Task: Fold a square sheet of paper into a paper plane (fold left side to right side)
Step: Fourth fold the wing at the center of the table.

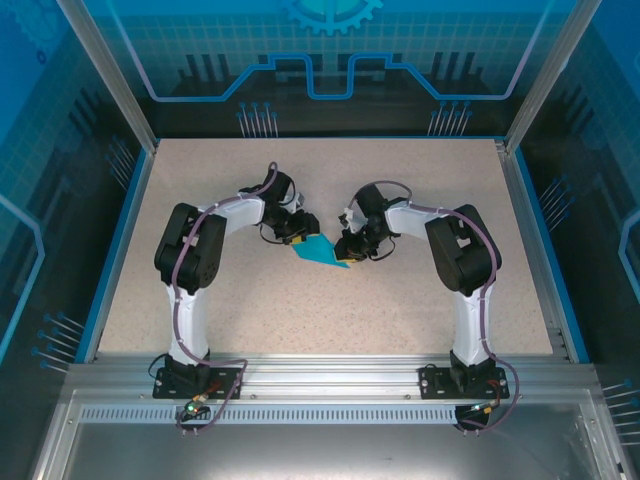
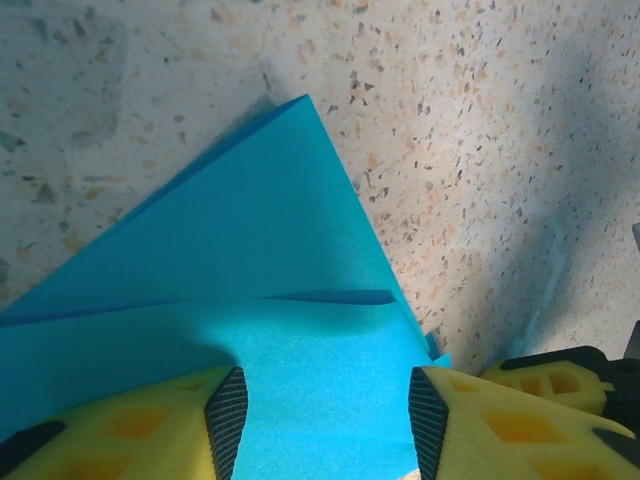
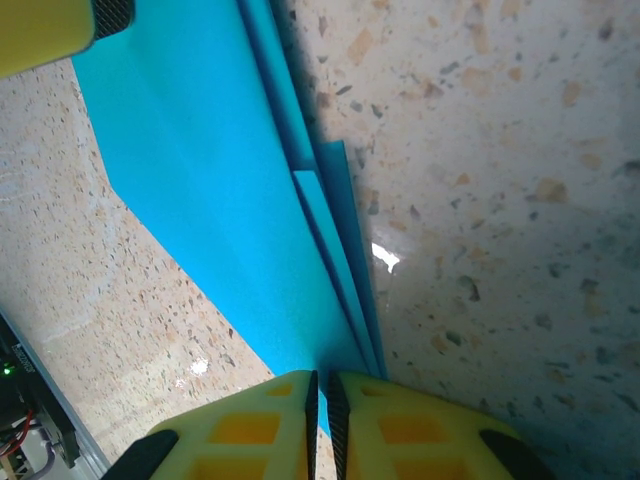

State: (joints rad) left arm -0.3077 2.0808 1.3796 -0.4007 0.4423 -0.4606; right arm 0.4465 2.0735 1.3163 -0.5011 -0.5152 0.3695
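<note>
The bright blue paper plane (image 1: pixel 322 252) lies at the middle of the table, folded into a pointed shape with layered creases. In the left wrist view its point (image 2: pixel 270 250) aims away from me, and a raised crease runs across it. My left gripper (image 2: pixel 320 410) is open, its two pads wide apart with the paper's flat surface beneath and between them. My right gripper (image 3: pixel 320 395) is nearly shut over the paper plane (image 3: pixel 220 180), its fingertips on top of the paper near its narrow end. From above, the left gripper (image 1: pixel 297 238) and the right gripper (image 1: pixel 347 250) meet at the paper from either side.
The speckled beige table (image 1: pixel 300 310) is framed by blue walls and a metal rail (image 1: pixel 320 375) at the near edge. A yellow finger of the left gripper (image 3: pixel 50 25) shows at the top left of the right wrist view.
</note>
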